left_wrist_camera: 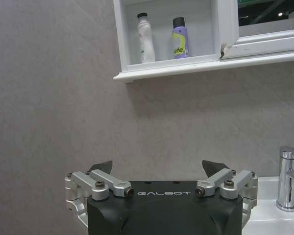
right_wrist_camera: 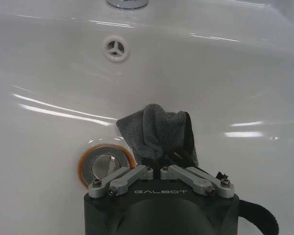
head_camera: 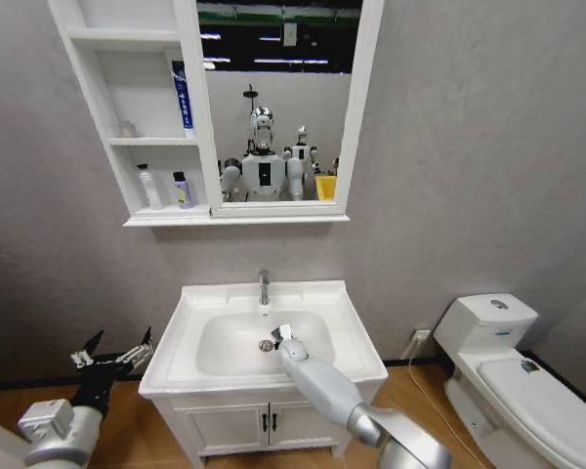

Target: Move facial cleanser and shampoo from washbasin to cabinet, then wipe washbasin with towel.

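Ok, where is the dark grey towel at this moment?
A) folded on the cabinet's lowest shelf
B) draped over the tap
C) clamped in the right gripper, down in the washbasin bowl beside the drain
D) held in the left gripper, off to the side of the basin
C: the right gripper is shut on the towel, low in the washbasin bowl beside the drain.

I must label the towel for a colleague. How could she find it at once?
Look into the washbasin bowl under the tap. The towel is beside the drain, pinched in the right pincer. It is the only dark grey cloth against the white ceramic.
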You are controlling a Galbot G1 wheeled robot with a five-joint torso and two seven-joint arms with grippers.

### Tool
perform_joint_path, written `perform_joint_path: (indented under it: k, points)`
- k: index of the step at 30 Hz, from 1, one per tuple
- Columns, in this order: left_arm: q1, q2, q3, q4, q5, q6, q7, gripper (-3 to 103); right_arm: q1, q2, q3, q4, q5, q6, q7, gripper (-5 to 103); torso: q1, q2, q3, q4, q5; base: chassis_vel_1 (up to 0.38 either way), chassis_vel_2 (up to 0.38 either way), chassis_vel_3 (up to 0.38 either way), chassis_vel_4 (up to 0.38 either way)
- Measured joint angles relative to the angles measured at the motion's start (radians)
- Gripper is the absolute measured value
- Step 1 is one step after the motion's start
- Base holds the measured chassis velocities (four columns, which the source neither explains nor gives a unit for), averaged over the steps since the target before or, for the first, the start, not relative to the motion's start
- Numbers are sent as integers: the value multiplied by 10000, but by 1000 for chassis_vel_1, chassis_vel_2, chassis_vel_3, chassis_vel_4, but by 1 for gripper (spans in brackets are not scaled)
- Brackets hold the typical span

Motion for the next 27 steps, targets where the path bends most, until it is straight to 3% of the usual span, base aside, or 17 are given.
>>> perform_joint_path:
  k: [5, 17, 27]
  points:
    - [0, 0, 0, 0, 0, 0, 0, 100, 74, 388, 234, -470, -178, 155, -348, 2, 0, 0, 0, 2, 1, 0, 0, 0, 0]
    - [0, 0, 0, 0, 0, 0, 0, 100, 200, 387, 491, -842, -388, 556, -937, 2, -1, 0, 0, -3, 1, 0, 0, 0, 0]
    - [0, 0, 0, 0, 0, 0, 0, 100, 284, 379, 713, -610, 1042, 264, -77, 2, 0, 0, -1, 3, 2, 0, 0, 0, 0]
